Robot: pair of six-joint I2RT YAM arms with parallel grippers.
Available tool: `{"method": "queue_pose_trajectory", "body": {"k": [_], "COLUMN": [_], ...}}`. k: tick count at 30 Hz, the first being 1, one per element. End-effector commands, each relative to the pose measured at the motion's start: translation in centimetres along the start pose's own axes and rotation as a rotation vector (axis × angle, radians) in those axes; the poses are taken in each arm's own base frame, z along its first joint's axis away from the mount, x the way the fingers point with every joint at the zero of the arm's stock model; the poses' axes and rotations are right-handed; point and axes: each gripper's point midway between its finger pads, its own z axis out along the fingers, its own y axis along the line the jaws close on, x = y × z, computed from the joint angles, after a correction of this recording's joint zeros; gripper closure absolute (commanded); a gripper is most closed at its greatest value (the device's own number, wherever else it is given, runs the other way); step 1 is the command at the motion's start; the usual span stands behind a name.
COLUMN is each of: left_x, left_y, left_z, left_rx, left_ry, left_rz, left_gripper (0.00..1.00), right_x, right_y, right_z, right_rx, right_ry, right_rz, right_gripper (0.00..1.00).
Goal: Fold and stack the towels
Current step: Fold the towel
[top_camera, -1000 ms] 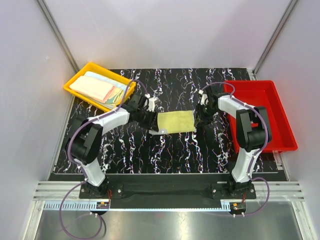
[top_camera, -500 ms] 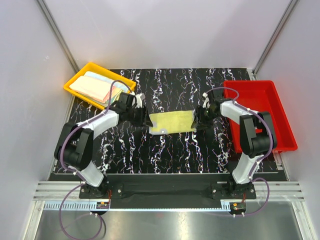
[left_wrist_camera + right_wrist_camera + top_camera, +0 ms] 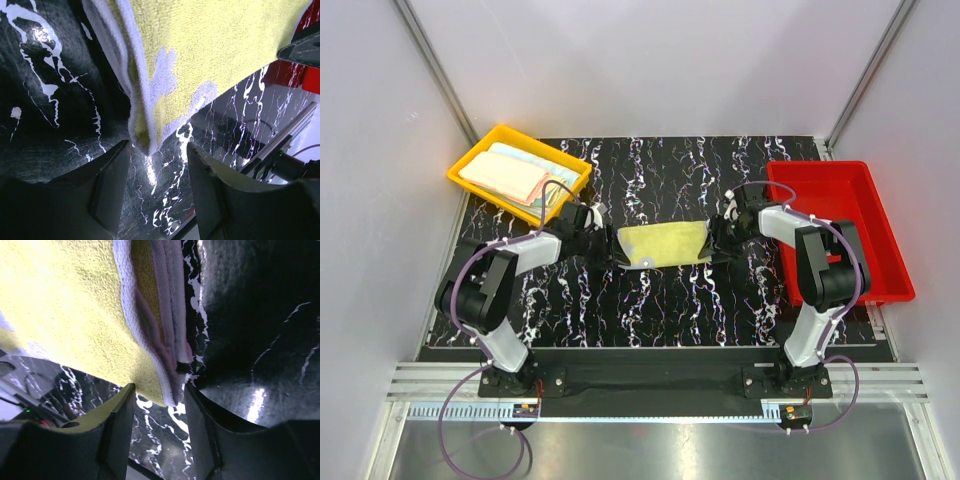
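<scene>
A pale yellow towel (image 3: 665, 244) lies folded flat in the middle of the table. My left gripper (image 3: 604, 240) sits low at its left edge. In the left wrist view the left gripper (image 3: 156, 150) is open, and the towel (image 3: 210, 50) has one corner just reaching the gap between the fingertips, unpinched. My right gripper (image 3: 720, 236) sits at the towel's right edge. In the right wrist view that gripper (image 3: 159, 390) is open too, with the layered corner of the towel (image 3: 65, 305) loose between its fingers. More folded towels (image 3: 515, 175), pink and light blue, are stacked in the yellow tray (image 3: 473, 151).
A red tray (image 3: 840, 230) stands at the right of the table, close behind the right arm. The yellow tray is at the back left. White walls and metal posts enclose the black marbled tabletop (image 3: 650, 300).
Both grippers have opened and let go of the yellow towel. The left gripper has moved slightly to the left, and is still at the towel's edge. The towel now lies flat.
</scene>
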Motion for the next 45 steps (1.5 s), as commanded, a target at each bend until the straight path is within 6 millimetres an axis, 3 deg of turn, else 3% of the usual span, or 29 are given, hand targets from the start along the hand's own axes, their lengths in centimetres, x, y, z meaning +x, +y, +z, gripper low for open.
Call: {"method": "queue_pose_trajectory", "body": {"k": [1, 7, 12, 22, 27, 29, 31, 34, 36, 41, 45], "left_x": [-0.7, -0.9, -0.8, -0.6, -0.2, -0.3, -0.4, -1.0, -1.5, -3.2, -5.3], "left_y": [0.0, 1.5, 1.0, 0.7, 1.1, 0.9, 0.6, -0.3, -0.9, -3.0, -4.5], "left_z": [0.5, 0.9, 1.1, 1.4, 1.4, 1.4, 1.3, 1.0, 0.6, -0.7, -1.8], "left_rx": [0.011, -0.079, -0.05, -0.029, -0.036, -0.031, -0.023, 0.004, 0.006, 0.019, 0.031], "left_ry": [-0.037, -0.044, -0.041, -0.033, -0.032, -0.033, -0.031, -0.04, -0.043, -0.066, -0.103], "left_rz": [-0.012, -0.077, -0.112, -0.15, -0.162, -0.162, -0.162, -0.163, -0.167, -0.168, -0.175], "left_gripper": [0.46, 0.46, 0.47, 0.53, 0.66, 0.78, 0.9, 1.0, 1.0, 1.0, 1.0], "right_x": [0.1, 0.4, 0.4, 0.6, 0.9, 0.8, 0.6, 0.3, -0.2, -1.8, -4.5], "right_y": [0.5, 0.3, 0.2, 0.3, 0.1, -0.3, 0.0, 0.9, 1.9, 3.7, 5.4], "right_z": [0.8, 1.3, 1.1, 1.2, 1.7, 1.7, 1.4, 0.8, 0.0, -1.4, -2.4], "right_rx": [-0.035, -0.042, -0.031, -0.045, -0.049, -0.029, -0.037, -0.062, -0.087, -0.12, -0.136], "right_ry": [0.0, 0.003, 0.001, 0.01, 0.02, 0.02, 0.013, 0.011, -0.001, -0.012, -0.047], "right_rz": [0.024, 0.034, 0.03, 0.032, 0.033, 0.03, 0.015, 0.017, 0.014, 0.01, -0.013], "right_gripper": [0.5, 0.58, 0.65, 0.66, 0.71, 0.74, 0.82, 0.94, 1.0, 1.0, 1.0]}}
